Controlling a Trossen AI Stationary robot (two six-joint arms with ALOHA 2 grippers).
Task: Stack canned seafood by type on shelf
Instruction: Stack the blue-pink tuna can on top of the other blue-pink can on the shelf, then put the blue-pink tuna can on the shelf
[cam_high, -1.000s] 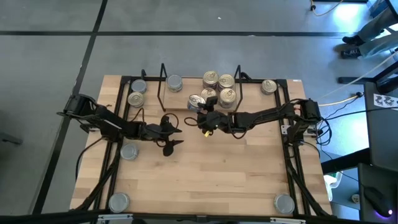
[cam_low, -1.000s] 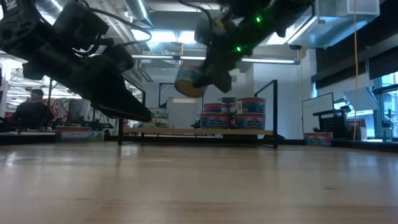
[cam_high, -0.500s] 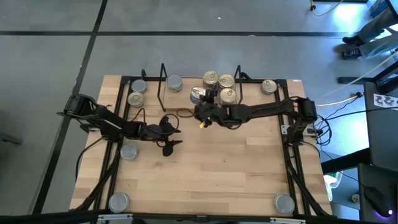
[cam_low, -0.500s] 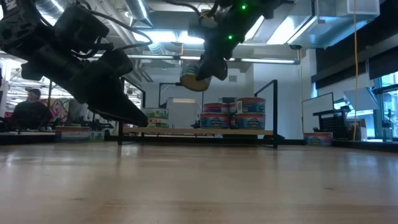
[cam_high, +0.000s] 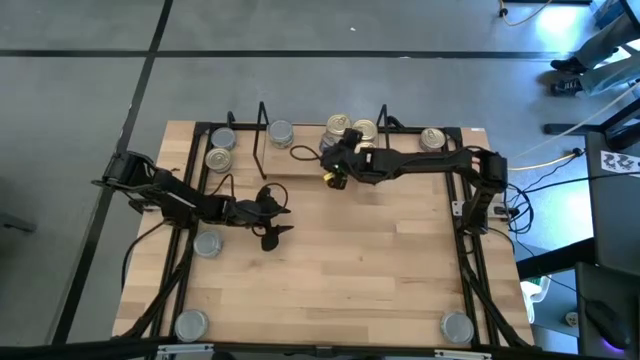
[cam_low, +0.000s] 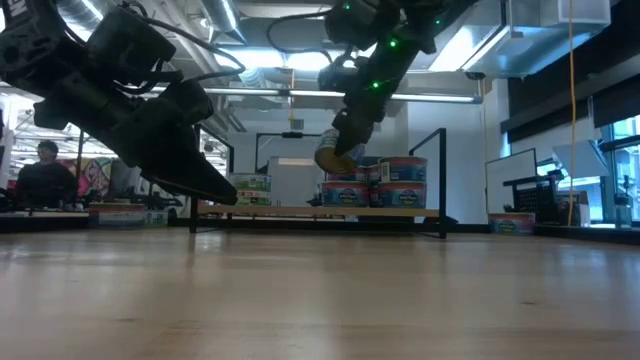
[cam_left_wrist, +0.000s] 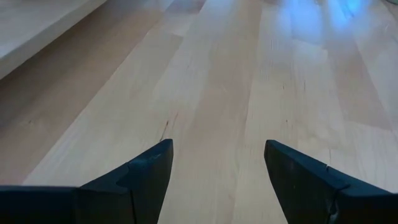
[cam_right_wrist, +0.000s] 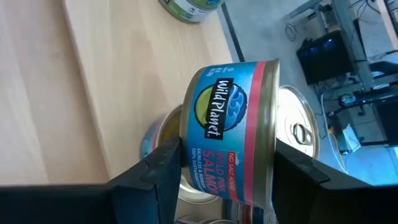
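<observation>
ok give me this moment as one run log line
right gripper: shut on salmon can, over gold-lid cans on shelf | left gripper: open, empty, above table

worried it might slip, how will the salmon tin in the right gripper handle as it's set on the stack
The salmon tin is rigid metal, so it probably won't deform in the right gripper. Its glossy round wall may slip or twist between the fingers. Short and flat-ended, it should sit stably on the gold-lidded tin, though on edge it could roll.
</observation>
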